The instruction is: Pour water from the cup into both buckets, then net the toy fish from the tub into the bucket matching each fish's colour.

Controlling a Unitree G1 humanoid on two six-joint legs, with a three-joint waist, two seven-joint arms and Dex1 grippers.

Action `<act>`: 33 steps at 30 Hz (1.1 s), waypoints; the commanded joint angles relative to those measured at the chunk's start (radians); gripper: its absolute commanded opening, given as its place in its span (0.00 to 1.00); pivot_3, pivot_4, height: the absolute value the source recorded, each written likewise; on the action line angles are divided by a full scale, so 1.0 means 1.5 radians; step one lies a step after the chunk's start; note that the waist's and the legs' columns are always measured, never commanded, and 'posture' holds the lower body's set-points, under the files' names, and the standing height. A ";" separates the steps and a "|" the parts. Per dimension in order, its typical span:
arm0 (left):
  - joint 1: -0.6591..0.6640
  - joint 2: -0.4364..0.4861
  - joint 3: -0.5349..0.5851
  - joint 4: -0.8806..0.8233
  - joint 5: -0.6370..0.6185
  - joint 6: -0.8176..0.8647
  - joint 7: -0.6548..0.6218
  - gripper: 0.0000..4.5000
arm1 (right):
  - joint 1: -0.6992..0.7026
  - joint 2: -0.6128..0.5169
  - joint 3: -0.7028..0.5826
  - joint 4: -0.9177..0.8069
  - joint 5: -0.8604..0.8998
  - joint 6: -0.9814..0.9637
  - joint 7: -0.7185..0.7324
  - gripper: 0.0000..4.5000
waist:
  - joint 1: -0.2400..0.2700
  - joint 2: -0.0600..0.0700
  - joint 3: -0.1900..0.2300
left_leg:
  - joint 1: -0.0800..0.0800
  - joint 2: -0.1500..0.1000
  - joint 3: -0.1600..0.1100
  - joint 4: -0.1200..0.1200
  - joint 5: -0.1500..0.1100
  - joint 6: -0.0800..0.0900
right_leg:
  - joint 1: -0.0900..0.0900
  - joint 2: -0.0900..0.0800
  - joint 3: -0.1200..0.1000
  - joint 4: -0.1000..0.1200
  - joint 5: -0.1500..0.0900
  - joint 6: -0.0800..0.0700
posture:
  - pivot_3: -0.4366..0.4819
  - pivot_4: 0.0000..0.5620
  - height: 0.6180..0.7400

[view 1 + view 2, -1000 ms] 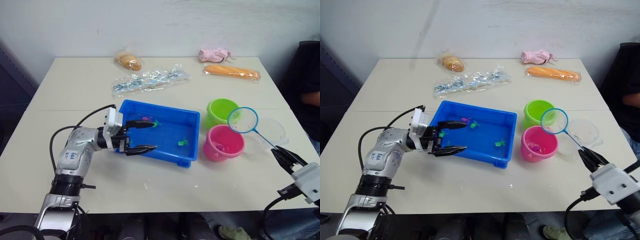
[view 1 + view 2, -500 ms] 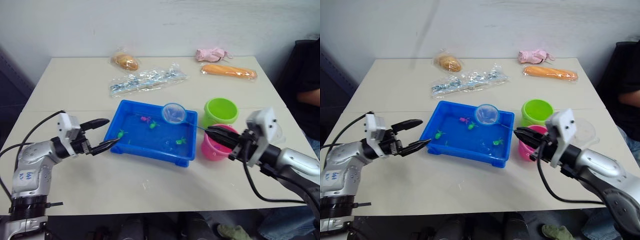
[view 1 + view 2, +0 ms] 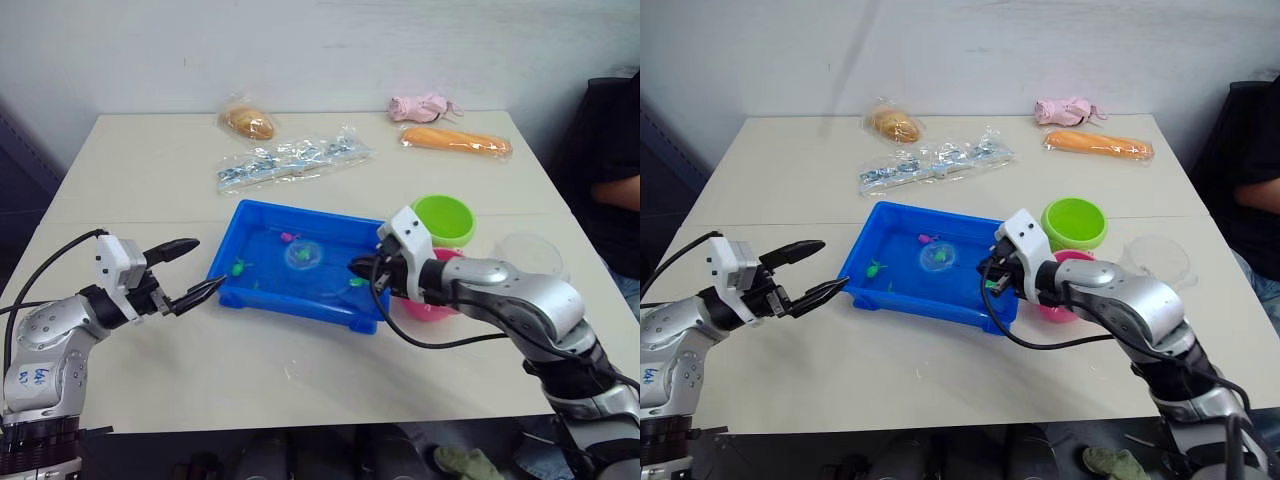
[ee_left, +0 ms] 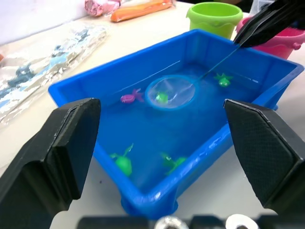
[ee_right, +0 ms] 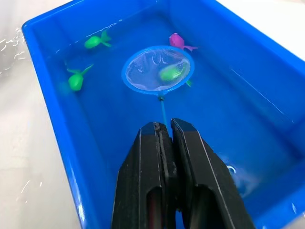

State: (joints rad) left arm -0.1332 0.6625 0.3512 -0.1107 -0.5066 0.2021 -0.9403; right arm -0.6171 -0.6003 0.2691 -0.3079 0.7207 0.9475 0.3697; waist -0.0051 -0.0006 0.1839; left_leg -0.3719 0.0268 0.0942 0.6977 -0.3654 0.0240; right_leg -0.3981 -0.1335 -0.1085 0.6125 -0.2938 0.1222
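STEP: netting | My right claw point(image 5: 163, 131) clamps the net point(image 5: 157, 69) handle, hoop sunk in tub point(image 3: 262, 214) over a green fish point(image 5: 170, 72) | My left claw point(image 3: 186, 270) gapes empty beside tub, clearing the scoop.

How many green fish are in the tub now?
4. One sits in the net, two lie near the tub's left end, one near its right side. Others may be hidden.

Plain test room, beige table point(image 3: 300, 390) against bare white wall point(image 3: 320, 50), seated person point(image 3: 612, 170)
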 commanded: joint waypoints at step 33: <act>-0.026 0.021 -0.027 -0.028 -0.013 0.032 -0.002 0.99 | -0.049 0.213 -0.073 0.123 -0.173 -0.003 -0.020 0.00 | -0.017 0.000 0.000 | -0.003 0.000 0.002 -0.001 0.000 -0.001 | -0.007 0.000 0.001 0.003 0.000 0.000 | 0.48 0.27 1.00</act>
State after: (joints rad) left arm -0.1629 0.6770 0.2968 -0.1142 -0.5071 0.2511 -0.9408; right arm -0.6663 -0.2876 0.1885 -0.1069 0.4695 0.9781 0.3307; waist -0.0303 -0.0005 0.1839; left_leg -0.3771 0.0266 0.0985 0.6967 -0.3653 0.0229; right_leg -0.4092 -0.1332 -0.1067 0.6187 -0.2940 0.1219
